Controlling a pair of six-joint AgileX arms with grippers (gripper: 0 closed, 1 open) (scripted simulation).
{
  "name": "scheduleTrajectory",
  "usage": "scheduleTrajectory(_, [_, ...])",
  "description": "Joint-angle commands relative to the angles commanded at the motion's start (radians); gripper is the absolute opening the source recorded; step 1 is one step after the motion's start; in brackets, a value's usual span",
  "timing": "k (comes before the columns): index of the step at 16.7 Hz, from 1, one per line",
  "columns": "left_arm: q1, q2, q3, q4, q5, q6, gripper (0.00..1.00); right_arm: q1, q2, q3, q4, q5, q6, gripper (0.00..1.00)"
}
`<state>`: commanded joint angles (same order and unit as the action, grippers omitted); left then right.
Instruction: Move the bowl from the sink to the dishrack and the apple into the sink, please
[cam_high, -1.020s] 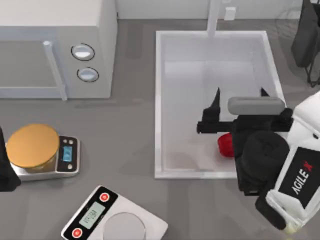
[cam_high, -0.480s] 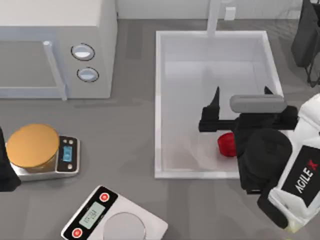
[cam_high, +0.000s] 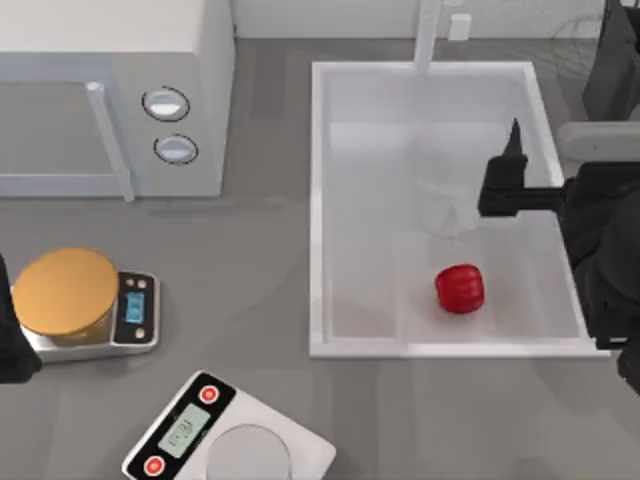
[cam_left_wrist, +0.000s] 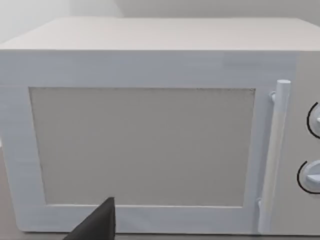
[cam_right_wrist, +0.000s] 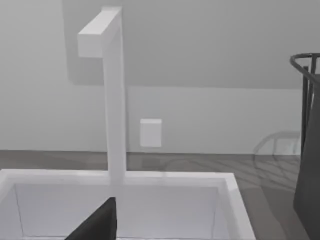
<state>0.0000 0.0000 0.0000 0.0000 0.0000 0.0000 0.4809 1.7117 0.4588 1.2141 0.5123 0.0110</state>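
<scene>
Starting at your right gripper (cam_high: 556, 175): it hangs over the right-hand rim of the sink (cam_high: 318, 200) with nothing in it. The one finger (cam_high: 515, 145) you can see stands far off the wrist's centre line, so read the jaws as spread wide. From the gripper, the apple (cam_high: 460, 289) lies at about 7 o'clock, resting on the basin floor near the front wall and well apart from the finger. That half of the job looks done.

What the step in hand calls for, I judge, is a clean exit. Lift straight up before you swing, so the low finger clears the raised rim and does not clip it. Leave the jaws spread and stay away from 7 o'clock, because a round apple rolls at the slightest nudge. The faucet post (cam_high: 428, 35) stands at 11 o'clock from the gripper and the dark dishrack (cam_high: 612, 60) at 1 o'clock, so give both room.

Your left gripper (cam_high: 8, 340) sits parked at the table's 9 o'clock edge beside the orange-topped scale (cam_high: 70, 295), facing the microwave (cam_left_wrist: 150, 125).
</scene>
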Motion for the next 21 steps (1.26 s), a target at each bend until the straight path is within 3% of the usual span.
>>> scheduleTrajectory(13, [0.000,0.000,0.000,0.000,0.000,0.000,1.00,-0.368,-1.438,-0.353,-0.967,-0.395,-0.008,1.00])
scheduleTrajectory(17, [0.000,0.000,0.000,0.000,0.000,0.000,1.00,-0.455,-1.658,-0.435,-1.162,-0.485,-0.010,1.00])
scheduleTrajectory(21, [0.000,0.000,0.000,0.000,0.000,0.000,1.00,-0.481,-1.712,-0.459,-1.214,-0.512,-0.011,1.00])
